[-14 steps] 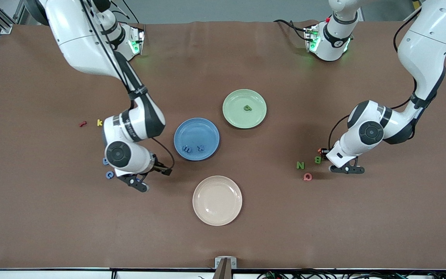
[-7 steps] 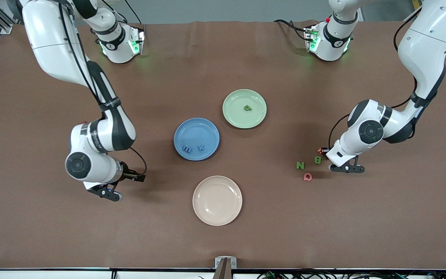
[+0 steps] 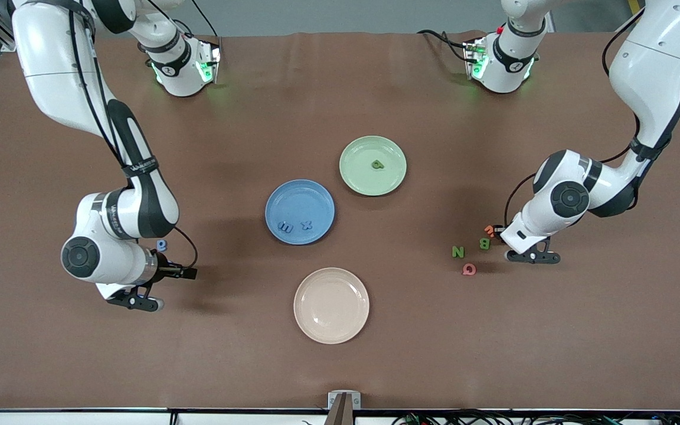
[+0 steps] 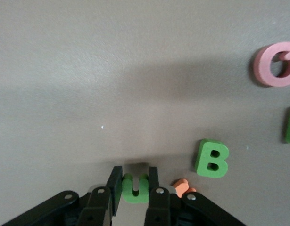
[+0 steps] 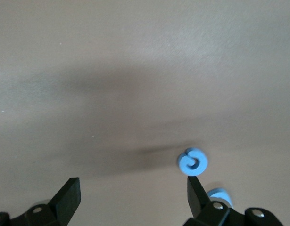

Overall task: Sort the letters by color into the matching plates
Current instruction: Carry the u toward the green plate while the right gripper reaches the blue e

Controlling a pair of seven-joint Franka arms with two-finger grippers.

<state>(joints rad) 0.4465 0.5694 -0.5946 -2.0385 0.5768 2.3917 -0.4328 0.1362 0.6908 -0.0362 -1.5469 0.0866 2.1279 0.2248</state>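
- Left wrist view: my left gripper pinches a small green foam letter U on the brown table, with the green foam B just beside it.
- Right wrist view: my right gripper hangs spread wide; a light blue curled foam letter lies near one finger.
- Front view: the round blue plate holds two blue letters, and the pale green plate holds one green letter.

White arms, black joints, cables; bases apparently green-lit.
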